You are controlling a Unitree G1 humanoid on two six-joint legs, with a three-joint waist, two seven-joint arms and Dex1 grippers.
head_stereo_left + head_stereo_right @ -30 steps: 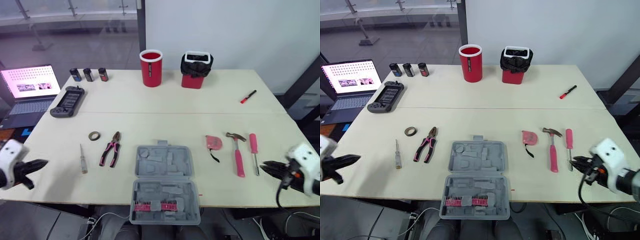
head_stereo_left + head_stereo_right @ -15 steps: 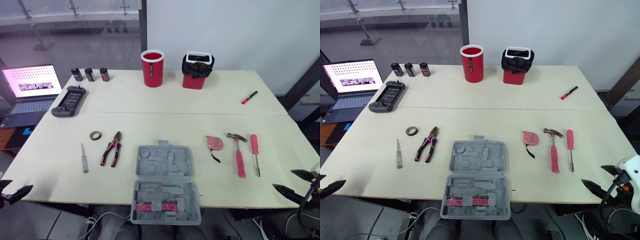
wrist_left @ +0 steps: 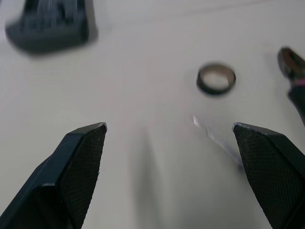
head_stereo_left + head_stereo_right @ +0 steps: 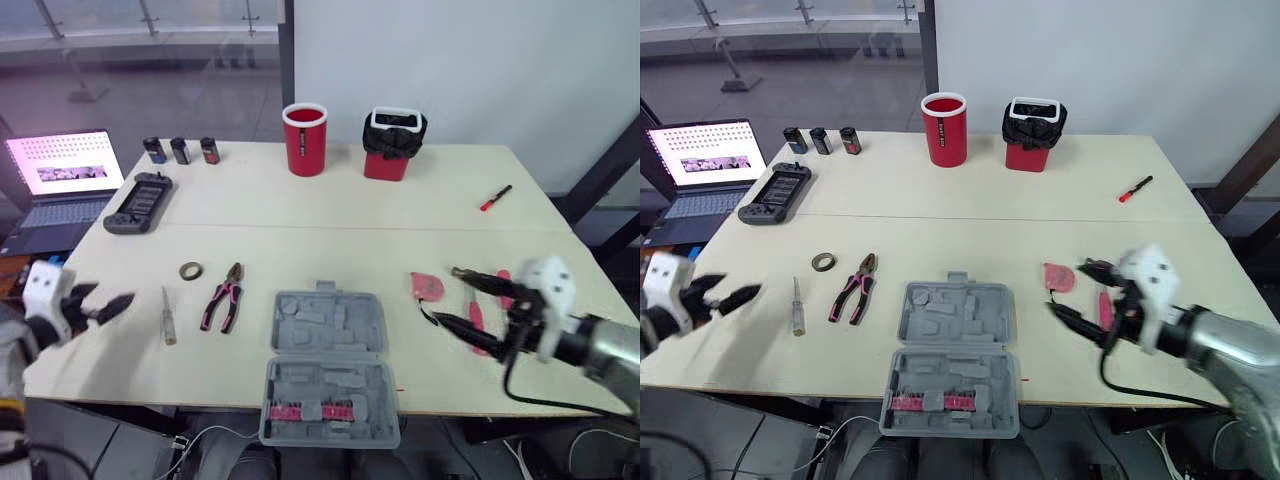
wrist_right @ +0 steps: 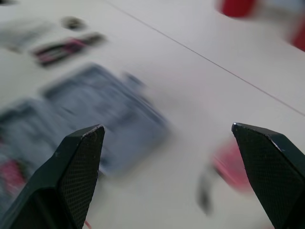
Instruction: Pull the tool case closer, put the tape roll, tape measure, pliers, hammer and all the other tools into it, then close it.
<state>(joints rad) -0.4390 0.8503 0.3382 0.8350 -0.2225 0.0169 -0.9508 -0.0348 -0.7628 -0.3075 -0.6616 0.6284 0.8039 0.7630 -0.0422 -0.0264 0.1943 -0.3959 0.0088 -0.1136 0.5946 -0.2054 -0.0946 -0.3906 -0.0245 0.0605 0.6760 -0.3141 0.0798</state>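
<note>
The grey tool case (image 4: 330, 365) lies open at the table's front middle, its near half past the front edge. Left of it are the pink-handled pliers (image 4: 222, 298), the small tape roll (image 4: 190, 270) and a slim screwdriver (image 4: 167, 317). My left gripper (image 4: 102, 300) hovers open over the table's left edge, empty, pointing toward the tape roll (image 3: 216, 78). To the case's right lies the pink tape measure (image 4: 428, 287). My right gripper (image 4: 447, 296) stands open and empty beside it, partly covering the pink hammer (image 4: 478, 318) and a pink screwdriver (image 4: 503, 278).
At the back stand a red cup (image 4: 305, 138), a red bin with a black bag (image 4: 393, 143) and three small cans (image 4: 180, 150). A game controller (image 4: 137, 202) and a laptop (image 4: 60, 175) are at far left. A red marker (image 4: 495, 197) lies back right.
Both grippers opened wide. Both arms drew back to the table's front corners, then returned; the right gripper came inward over the hammer and tape measure, the left over the table's left edge.
</note>
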